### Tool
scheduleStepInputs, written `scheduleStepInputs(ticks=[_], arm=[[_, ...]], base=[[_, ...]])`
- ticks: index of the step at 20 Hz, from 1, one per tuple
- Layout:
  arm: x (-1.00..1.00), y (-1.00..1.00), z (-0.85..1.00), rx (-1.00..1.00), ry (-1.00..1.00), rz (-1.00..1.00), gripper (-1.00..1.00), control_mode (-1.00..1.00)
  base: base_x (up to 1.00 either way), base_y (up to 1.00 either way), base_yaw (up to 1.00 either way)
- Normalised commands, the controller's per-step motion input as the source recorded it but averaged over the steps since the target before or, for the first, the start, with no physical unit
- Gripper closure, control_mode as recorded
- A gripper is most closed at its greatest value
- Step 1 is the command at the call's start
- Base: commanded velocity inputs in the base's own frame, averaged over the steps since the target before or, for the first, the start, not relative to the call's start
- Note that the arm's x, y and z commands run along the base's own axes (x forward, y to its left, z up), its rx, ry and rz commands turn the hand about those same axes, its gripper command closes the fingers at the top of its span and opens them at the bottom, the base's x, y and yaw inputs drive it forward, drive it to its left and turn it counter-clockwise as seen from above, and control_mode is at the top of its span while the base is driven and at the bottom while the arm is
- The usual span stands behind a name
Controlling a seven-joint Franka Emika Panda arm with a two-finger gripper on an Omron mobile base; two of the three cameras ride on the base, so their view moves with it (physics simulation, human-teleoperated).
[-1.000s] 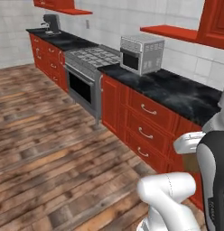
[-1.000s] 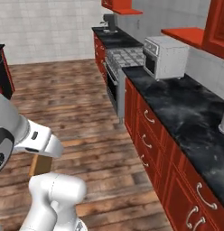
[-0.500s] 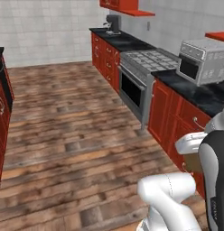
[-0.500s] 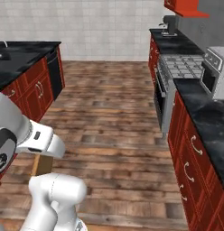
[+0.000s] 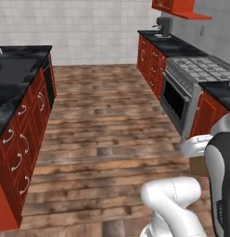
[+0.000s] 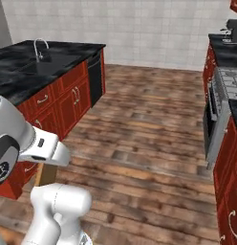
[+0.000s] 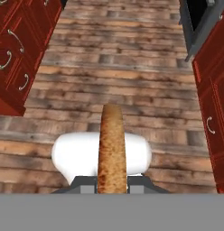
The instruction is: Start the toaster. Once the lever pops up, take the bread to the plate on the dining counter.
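My gripper (image 7: 112, 184) is shut on the bread (image 7: 112, 149), a tan-brown slice seen edge-on and standing upright between the fingers, high above the wooden floor. The same slice shows as a tan patch under the white hand in the left base view (image 5: 198, 165) and in the right base view (image 6: 44, 173). The dining counter (image 6: 68, 53), black marble on a red cabinet base, stretches along the left, and its top also appears in the left base view (image 5: 24, 58). The toaster and the plate are out of view.
A sink with a faucet (image 6: 39, 48) is set in the island top. A stove with an oven (image 5: 182, 95) and red wall cabinets (image 5: 151, 58) line the right side. Open wooden floor (image 5: 107, 120) lies between the two rows.
The base has turned left, so both base views swung from the wall counter with the toaster oven to the open floor and the island. The bread stays gripped.
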Motion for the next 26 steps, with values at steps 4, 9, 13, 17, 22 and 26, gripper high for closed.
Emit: scheduleStepInputs(ticks=[4, 9, 13, 17, 22, 26], arm=[[0.0, 0.0, 0.0, 0.0, 0.0, 0.0, 1.0, 1.0], [0.0, 0.0, 0.0, 0.0, 0.0, 0.0, 1.0, 1.0], [0.0, 0.0, 0.0, 0.0, 0.0, 0.0, 1.0, 1.0], [0.0, 0.0, 0.0, 0.0, 0.0, 0.0, 1.0, 1.0], [0.0, 0.0, 0.0, 0.0, 0.0, 0.0, 1.0, 1.0], [0.0, 0.0, 0.0, 0.0, 0.0, 0.0, 1.0, 1.0]], base=[[0.17, 0.19, 0.63], [0.08, 0.36, 0.66], [0.2, 0.74, 0.56], [0.44, 0.93, 0.5], [0.61, 0.92, 0.47], [0.69, 1.0, 0.4]])
